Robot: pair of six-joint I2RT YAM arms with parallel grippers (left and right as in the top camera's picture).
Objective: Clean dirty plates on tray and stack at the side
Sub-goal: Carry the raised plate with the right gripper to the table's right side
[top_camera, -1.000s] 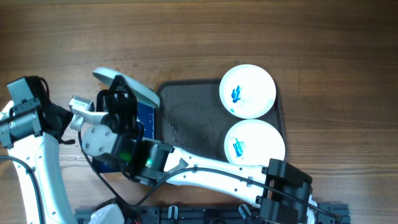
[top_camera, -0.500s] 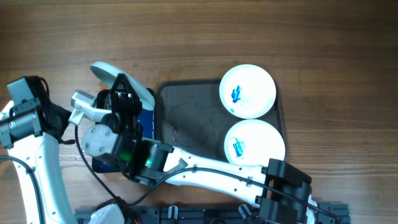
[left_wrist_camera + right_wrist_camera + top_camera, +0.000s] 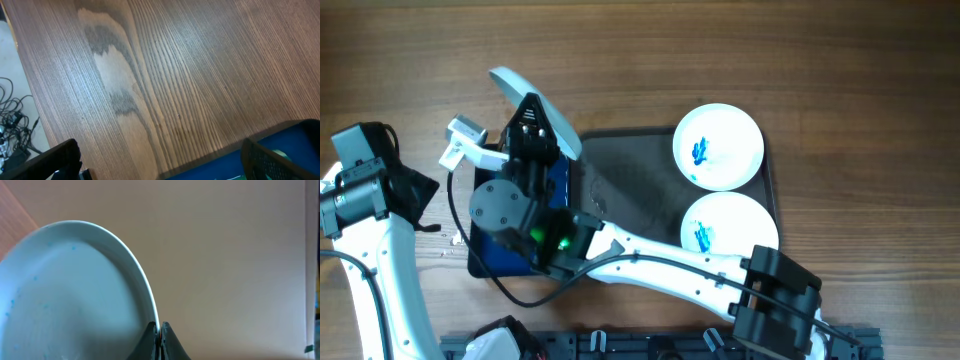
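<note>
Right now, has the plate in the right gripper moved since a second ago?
Yes. The plate shifted up-frame and slightly right, closer to the upper-left corner of the tray.

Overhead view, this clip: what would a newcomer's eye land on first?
First, the pale plate, held up on edge just off the upper-left corner of the dark tray. The right gripper pinches its rim, and the wrist view shows only faint blue specks on it. Next come the upper plate and the lower plate, lying flat on the tray's right side, each with a bright blue smear in the middle.
</note>
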